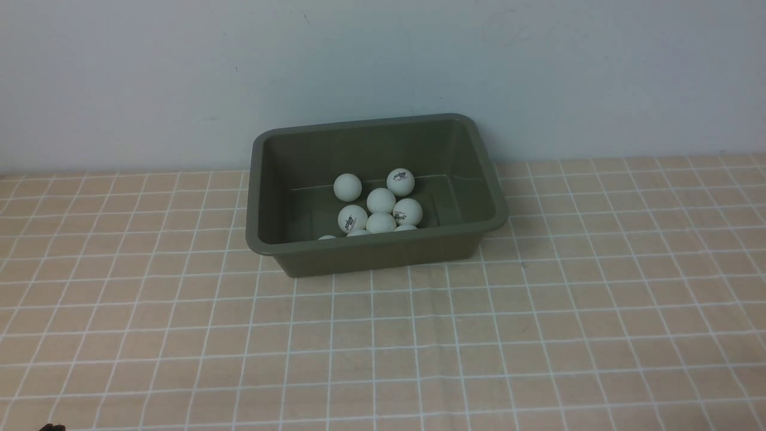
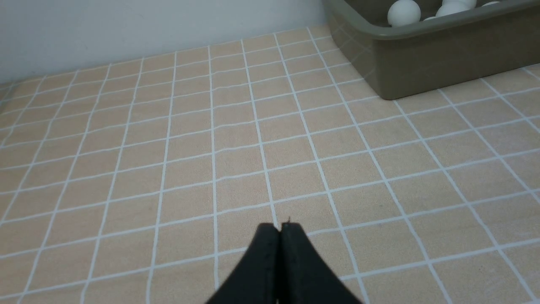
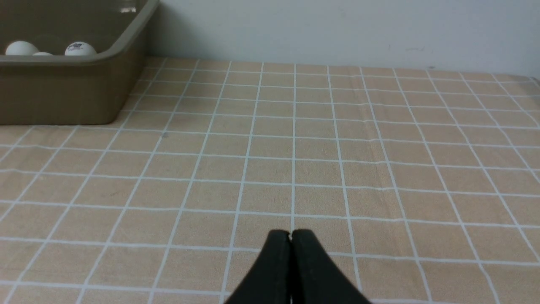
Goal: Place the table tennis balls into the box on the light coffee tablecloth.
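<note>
Your table tennis balls [image 1: 380, 203] all sit clustered in box [image 1: 371, 191] on light coffee tablecloth [image 1: 538, 311]. Left claw [image 2: 280, 228], right claw [image 3: 290, 234] clenched empty, parked clear; task looks finished.

The box [image 1: 378, 248], an olive-green plastic tub with rounded corners, a flared rim and sloping walls, stands open and upright just above the centre of the front view, close to the pale wall. It rests on the light coffee tablecloth [image 1: 538, 335], a peach-beige cloth gridded with thin white lines that fills the lower half of the frame. The table tennis balls [image 1: 381, 201], matte white and some with dark logos, cluster on the box's floor toward its near wall, several touching, three partly hidden behind the rim.
</note>
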